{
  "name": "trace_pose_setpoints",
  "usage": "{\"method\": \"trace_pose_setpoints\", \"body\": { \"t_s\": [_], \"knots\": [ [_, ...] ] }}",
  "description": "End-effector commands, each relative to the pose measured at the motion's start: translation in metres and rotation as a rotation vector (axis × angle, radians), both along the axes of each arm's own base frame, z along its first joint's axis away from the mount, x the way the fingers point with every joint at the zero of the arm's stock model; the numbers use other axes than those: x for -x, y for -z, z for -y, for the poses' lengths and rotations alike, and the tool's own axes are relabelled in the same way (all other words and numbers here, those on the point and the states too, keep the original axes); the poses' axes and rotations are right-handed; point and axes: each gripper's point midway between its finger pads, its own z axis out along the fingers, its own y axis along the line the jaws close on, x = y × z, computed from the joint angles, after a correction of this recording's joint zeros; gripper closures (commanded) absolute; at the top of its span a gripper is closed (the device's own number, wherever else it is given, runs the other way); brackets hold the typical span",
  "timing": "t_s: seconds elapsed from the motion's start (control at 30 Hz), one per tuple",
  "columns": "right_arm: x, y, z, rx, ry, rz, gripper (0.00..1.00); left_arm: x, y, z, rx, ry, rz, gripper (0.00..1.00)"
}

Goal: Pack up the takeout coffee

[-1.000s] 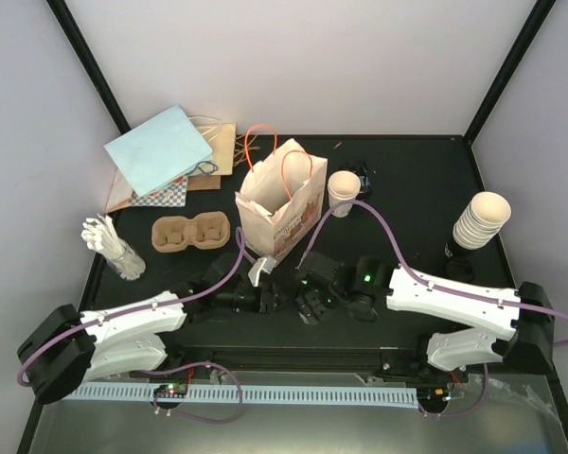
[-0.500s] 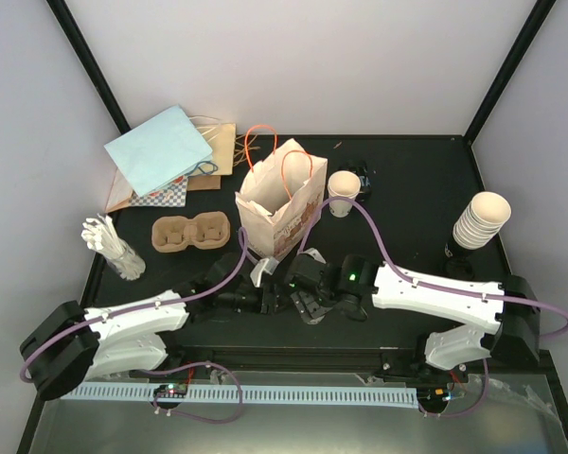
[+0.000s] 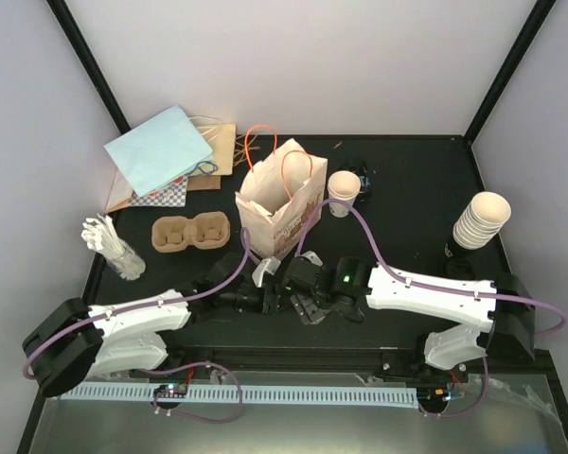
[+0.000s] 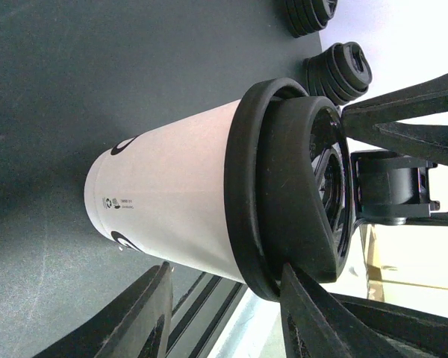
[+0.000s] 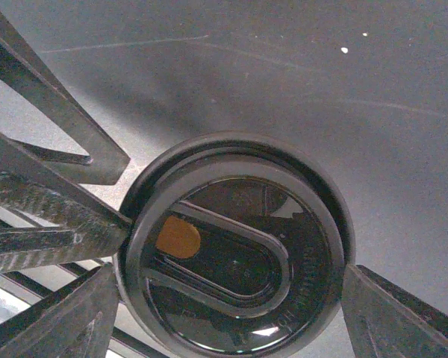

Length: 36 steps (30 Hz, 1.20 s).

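**Two arms close in on a coffee at the desk's near edge.** A takeout coffee cup (image 4: 172, 205) stands upright near the middle of the near edge of the black desk (image 3: 407, 203). It is just on the near side of a printed paper bag (image 3: 276, 210). The cream-white cup wears its round black lid (image 5: 235, 250), seated on the rim.

The right gripper (image 5: 234, 272) hangs straight above it, pointing down. Its jaws are spread wide on either side of the lid, tips about level with the lid's top. The left wrist view shows a narrow gap at one tip, so the claw is released and grasps nothing.

The left gripper (image 4: 225, 267) reaches in from the left, rolled onto its side so that one finger sits above the other. Its jaws stand partly apart, released, with only desk showing between them. The fingertips (image 4: 151, 309) lie at the cup's side, one by the lid's rim and one at mid-wall. Whether they press on the cup cannot be told.

Behind, the bag stands open with its orange handles (image 3: 265, 142) raised. An unlidded paper cup (image 3: 343, 187) stands just right of it. A stack of nested paper cups (image 3: 481, 219) stands by the right edge, with stacks of black lids close by.

A brown pulp cup tray (image 3: 189, 232) lies left of the bag. A clear holder of white sticks (image 3: 114, 248) stands near the left edge. Flat bags, a light-blue one (image 3: 159, 149) on top, fill the far-left corner.
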Motion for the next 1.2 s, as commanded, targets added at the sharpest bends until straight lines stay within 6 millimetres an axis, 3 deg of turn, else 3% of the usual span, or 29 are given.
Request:
{"method": "trace_pose_setpoints", "body": {
  "t_s": [0.0, 0.27, 0.43, 0.6, 0.73, 0.9, 1.17],
  "knots": [
    [0.0, 0.002, 0.0, 0.014, 0.026, 0.002, 0.17, -0.001, -0.011, 0.008, 0.027, 0.02, 0.022, 0.58],
    [-0.002, 0.006, 0.005, 0.048, 0.05, 0.007, 0.16, 0.001, -0.009, 0.008, 0.021, 0.022, 0.019, 0.58],
    [-0.002, 0.005, 0.002, 0.036, 0.04, 0.004, 0.25, 0.001, -0.009, 0.009, 0.023, 0.024, 0.023, 0.59],
    [0.0, 0.009, 0.001, 0.04, 0.012, 0.001, 0.27, 0.001, -0.007, 0.009, 0.017, 0.024, 0.018, 0.59],
    [0.006, 0.016, -0.003, 0.014, -0.096, -0.003, 0.27, 0.001, -0.012, 0.008, 0.028, 0.022, 0.024, 0.59],
    [0.019, 0.024, -0.006, -0.027, -0.291, -0.011, 0.31, -0.003, -0.039, 0.001, 0.046, -0.015, 0.078, 0.5],
    [0.028, 0.013, -0.021, -0.047, -0.52, -0.002, 0.32, -0.013, -0.049, -0.028, 0.005, -0.087, 0.095, 0.51]
  ]
}}
